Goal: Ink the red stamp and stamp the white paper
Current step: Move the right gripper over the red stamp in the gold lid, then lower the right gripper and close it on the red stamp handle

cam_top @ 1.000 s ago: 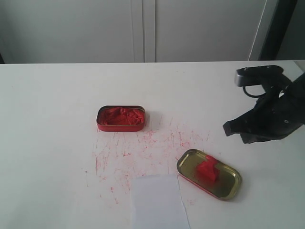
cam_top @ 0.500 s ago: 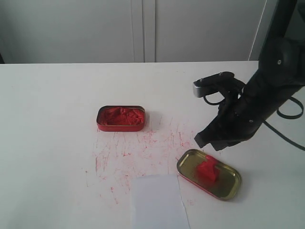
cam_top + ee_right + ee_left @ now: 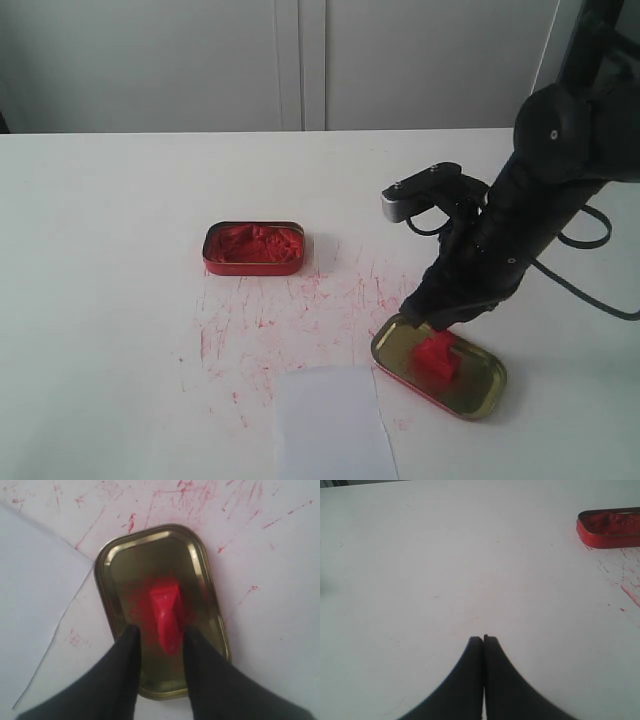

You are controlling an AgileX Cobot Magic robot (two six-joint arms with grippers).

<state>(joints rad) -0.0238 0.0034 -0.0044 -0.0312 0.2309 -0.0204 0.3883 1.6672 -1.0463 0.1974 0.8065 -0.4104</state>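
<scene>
Over the gold tin lid (image 3: 199,562), poised with right gripper (image 3: 160,632) spread astride the red stamp (image 3: 167,615) resting inside, nothing clamped yet; could tip the stamp or shove the lid onto the white paper (image 3: 35,580) just beside, if closed off-centre; idling with left gripper (image 3: 483,639) pinched shut, empty.

The red stamp (image 3: 437,357) is a small block of bright red plastic with a square base and a short rounded knob on top. It stands base down inside a shallow gold lid (image 3: 482,378), near the lid's middle, on a smear of red ink. In the right wrist view the stamp (image 3: 167,615) sits between the two spread fingers of the right gripper (image 3: 162,631). The white paper (image 3: 330,425) is a plain rectangular sheet, faintly bluish, lying flat on the desk (image 3: 120,250). One of its corners lies just beside the lid's rim, and the exterior view's bottom edge cuts off its near end.
</scene>
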